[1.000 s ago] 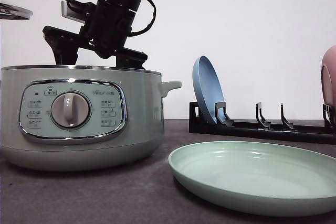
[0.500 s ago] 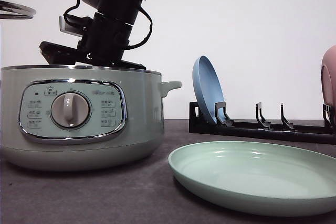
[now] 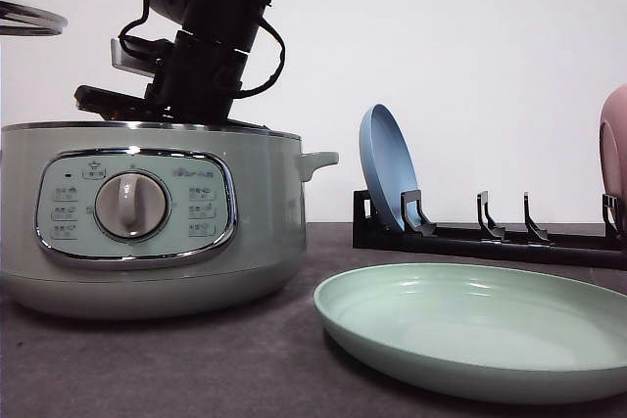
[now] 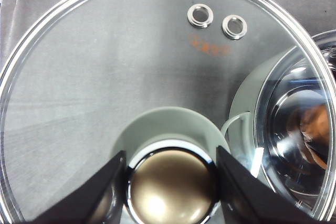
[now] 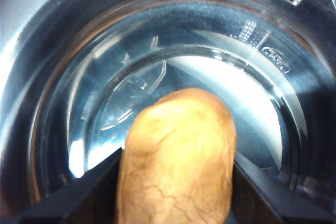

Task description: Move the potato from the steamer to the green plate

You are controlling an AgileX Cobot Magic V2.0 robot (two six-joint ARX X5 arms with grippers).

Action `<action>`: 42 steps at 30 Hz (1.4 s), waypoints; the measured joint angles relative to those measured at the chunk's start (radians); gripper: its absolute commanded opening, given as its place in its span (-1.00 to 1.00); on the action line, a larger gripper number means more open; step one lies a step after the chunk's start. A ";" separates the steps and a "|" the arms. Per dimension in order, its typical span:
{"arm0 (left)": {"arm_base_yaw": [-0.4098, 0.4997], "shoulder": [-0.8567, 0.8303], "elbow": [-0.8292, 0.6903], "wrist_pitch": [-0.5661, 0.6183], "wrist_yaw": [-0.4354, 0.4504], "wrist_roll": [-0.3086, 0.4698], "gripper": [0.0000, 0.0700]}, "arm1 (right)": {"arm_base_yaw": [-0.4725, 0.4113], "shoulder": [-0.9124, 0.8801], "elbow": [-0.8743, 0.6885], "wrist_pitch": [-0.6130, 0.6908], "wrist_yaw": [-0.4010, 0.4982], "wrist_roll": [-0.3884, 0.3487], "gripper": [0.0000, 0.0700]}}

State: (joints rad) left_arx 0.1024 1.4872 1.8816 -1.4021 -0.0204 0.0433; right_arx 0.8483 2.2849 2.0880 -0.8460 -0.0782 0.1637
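Observation:
The potato, orange-brown and finely cracked, is inside the shiny bowl of the steamer. My right gripper is shut on it, one dark finger against each side. In the front view my right arm reaches down into the pale green steamer, and the rim hides its fingers. My left gripper is shut on the knob of the glass lid, held in the air to the left of the pot, with the lid's edge at the upper left. The green plate lies on the table right of the steamer.
Behind the green plate stands a black dish rack with a blue plate upright in it and a pink plate at the right edge. The steamer's side handle juts toward the rack. Dark table shows in front.
My right arm has come down into the steamer, so its fingers have dropped behind the rim. The lid has stayed at the upper left.

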 measured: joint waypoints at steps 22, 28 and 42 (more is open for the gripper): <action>-0.003 0.000 0.000 0.007 0.053 0.000 -0.99 | -0.066 -0.413 0.029 -0.156 0.000 -0.073 -0.45; -0.025 0.000 0.000 0.007 0.066 0.000 -0.99 | -0.116 -0.542 0.000 -0.267 0.001 -0.103 -0.45; -0.163 0.000 0.000 0.009 0.096 0.000 -0.99 | -0.241 -0.986 -0.640 -0.084 0.001 -0.115 -0.45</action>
State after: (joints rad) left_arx -0.0603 1.4868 1.8816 -1.3933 0.0759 0.0433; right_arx 0.6077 1.2986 1.4479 -0.9298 -0.0771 0.0485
